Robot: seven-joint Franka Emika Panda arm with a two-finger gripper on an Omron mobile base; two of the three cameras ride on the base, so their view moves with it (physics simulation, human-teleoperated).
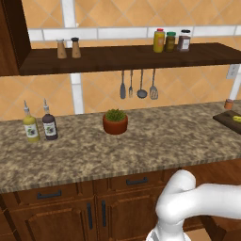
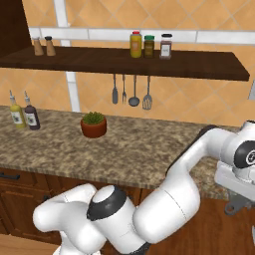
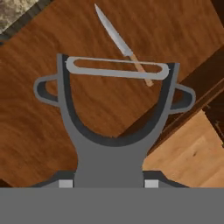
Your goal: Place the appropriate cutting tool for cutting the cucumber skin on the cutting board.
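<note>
Peeler clamped in tool, knife lying beyond.

Orange tiled wall behind a dark wooden shelf, speckled granite counter over brown cabinets.

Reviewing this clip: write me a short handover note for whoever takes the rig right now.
Gripper: holds a grey peeler by its handle, blade end forward.
Things: the cutting board sits at the right end of the counter, with something yellow on it. A knife lies on the wooden surface beyond the peeler.
Done: peeler picked up; the hand hangs low, off the counter's right end.
Left: carry the peeler to the board and release it.
</note>
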